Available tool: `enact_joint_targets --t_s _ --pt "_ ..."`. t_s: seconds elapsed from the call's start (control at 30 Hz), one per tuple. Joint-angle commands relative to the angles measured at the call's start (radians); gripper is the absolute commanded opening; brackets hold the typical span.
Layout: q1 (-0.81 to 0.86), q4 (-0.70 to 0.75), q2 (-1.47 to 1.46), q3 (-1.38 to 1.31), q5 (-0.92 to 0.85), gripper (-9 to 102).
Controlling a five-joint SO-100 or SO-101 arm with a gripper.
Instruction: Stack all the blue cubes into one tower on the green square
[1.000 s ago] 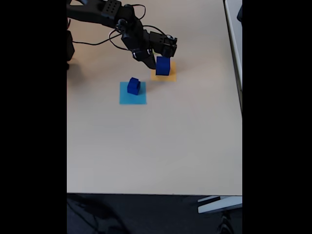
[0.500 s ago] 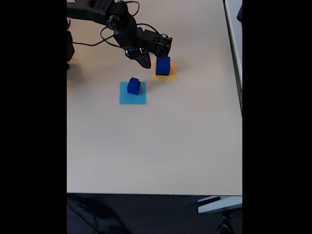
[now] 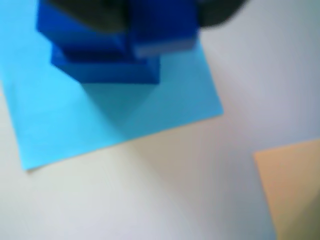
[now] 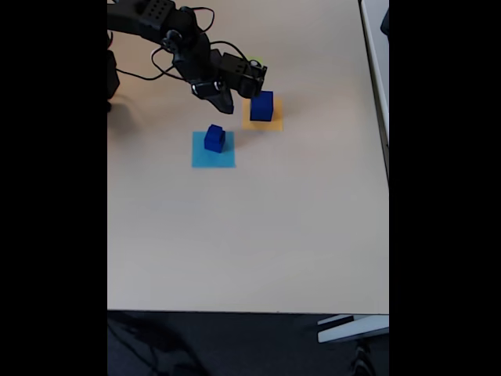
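A pale beige table (image 4: 250, 227) carries a light blue paper square (image 4: 213, 150) and, just beside it toward the upper right in the fixed view, an orange-yellow paper square (image 4: 262, 121).

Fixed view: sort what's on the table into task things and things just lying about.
Task things: small stack of blue cubes on the light blue square; large blue cube on the orange square; gripper.

Lying about: light blue square; orange square; black cables.
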Motion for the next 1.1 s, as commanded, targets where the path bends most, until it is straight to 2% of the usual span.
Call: enact_joint_targets --t_s 0.0,1.07 --pt "0.012 -0.025 0.074 -0.002 0.0 3" --pt "0.067 -0.112 0.135 0.146 -0.017 4"
